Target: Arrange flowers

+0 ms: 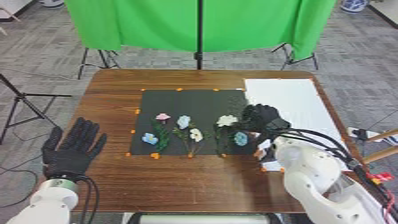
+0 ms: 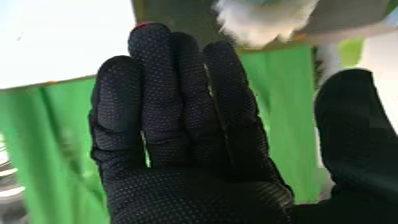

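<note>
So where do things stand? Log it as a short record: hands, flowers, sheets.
left hand: open, left of the black sheet
right hand: fingers straight, beside the white flower
flowers: pink one, white one and several blue or cream ones, on the black sheet
white sheet: right of the black sheet
tape: orange bits along the black sheet's edges

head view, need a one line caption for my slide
Flowers on a black mat, the robot's right hand near them, its left hand spread open.
</note>
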